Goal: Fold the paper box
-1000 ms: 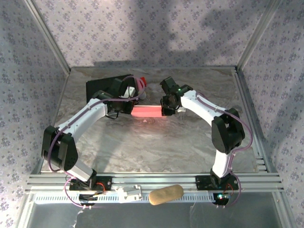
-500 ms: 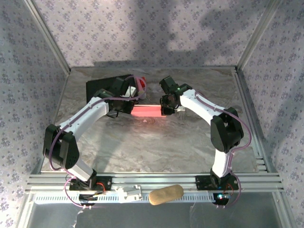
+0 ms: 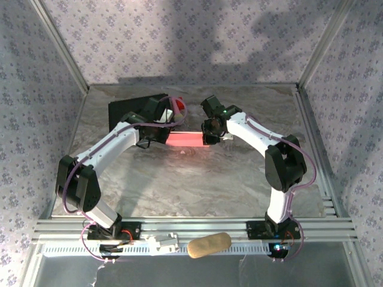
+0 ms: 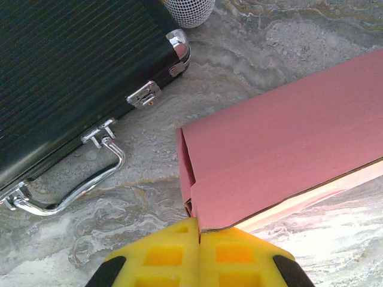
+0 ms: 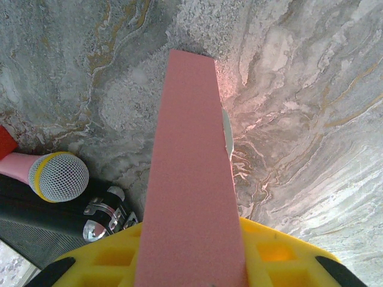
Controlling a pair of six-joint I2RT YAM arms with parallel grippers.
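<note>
Counting one paper box (image 3: 187,140) out here, pink, stretched long-ways across the middle of the marble table (image 3: 197,185). Hard to tell whether resting on the marble or lifted just off it. Two grippers on it, one at each end. At the left end: left gripper (image 4: 199,230), yellow pads (image 4: 161,257) pressed together, pinching the box's thin corner edge right at their seam. At the right end: right gripper (image 3: 209,136), yellow fingers (image 5: 281,254) either side of the box, clamped across its narrow width. Beyond the left end: one black case (image 4: 66,78), ribbed lid, lying near the box but apart from it, showing one chrome handle (image 4: 90,179) and one chrome latch (image 4: 142,94). One microphone (image 5: 58,176) too, grey mesh head, yellow band, pink body, by the case's corner. Down at the near rail: one tan oblong pad (image 3: 209,244), well apart from everything else.
</note>
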